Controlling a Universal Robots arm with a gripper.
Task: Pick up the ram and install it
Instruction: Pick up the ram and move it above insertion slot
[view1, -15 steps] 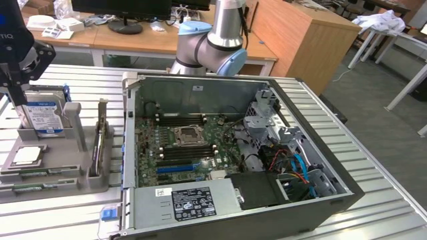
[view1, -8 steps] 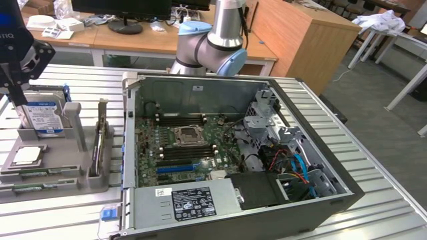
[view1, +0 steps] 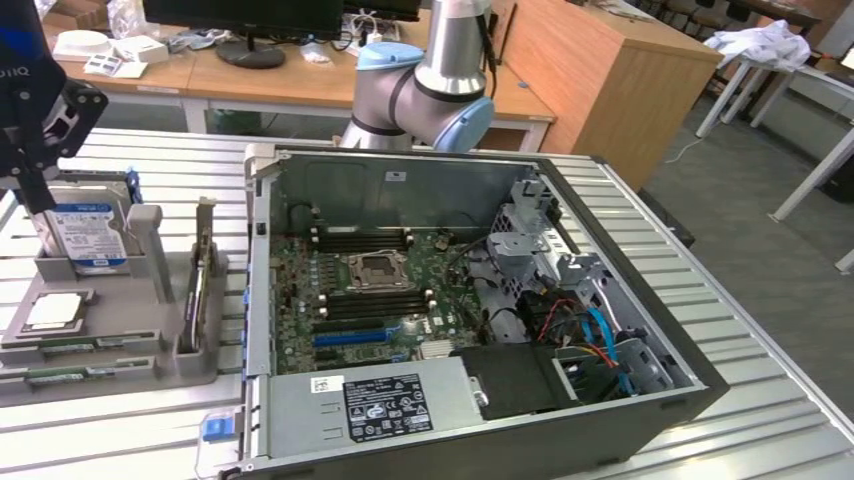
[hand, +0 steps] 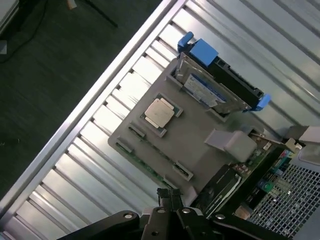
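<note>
Gripper (hand: 169, 196) fingers are pressed together and grasp nothing. We see the gripper poised above the grey fixture (hand: 200, 150), clear of every part in it. We locate the ram (view1: 64, 347) seated on edge in a slot along the fixture's side nearest the exterior camera, just beside the processor chip (view1: 54, 312). The hard drive (view1: 83, 238) stands upright at the fixture's far side. On the exterior view's right, the open computer case (view1: 400, 190) exposes the motherboard (view1: 300, 270), well apart from the ram.
</note>
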